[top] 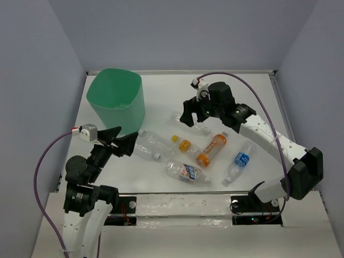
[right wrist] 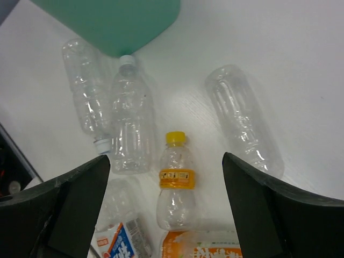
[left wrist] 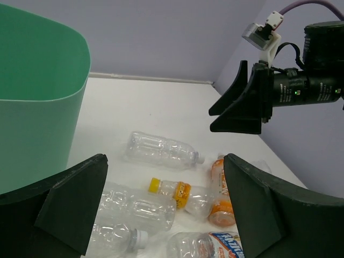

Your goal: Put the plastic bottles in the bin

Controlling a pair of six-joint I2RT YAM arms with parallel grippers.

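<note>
Currently | plastic bottles (top: 185, 172): seven, all lying flat mid-table, right of the bin | bin (top: 121, 110): one, upright, far-left | orange-label bottle (top: 211, 150): long axis diagonal, cap far-right | left gripper (top: 127, 134): fingers apart, empty | right gripper (top: 193, 122): fingers apart, above bottles

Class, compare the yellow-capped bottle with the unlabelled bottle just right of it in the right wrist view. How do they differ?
The yellow-capped bottle wears an orange band; the unlabelled bottle is plain all over. The yellow-capped bottle looks shorter and slimmer than the unlabelled bottle. Both are clear plastic and lie on their sides on the table, outside the bin.
</note>
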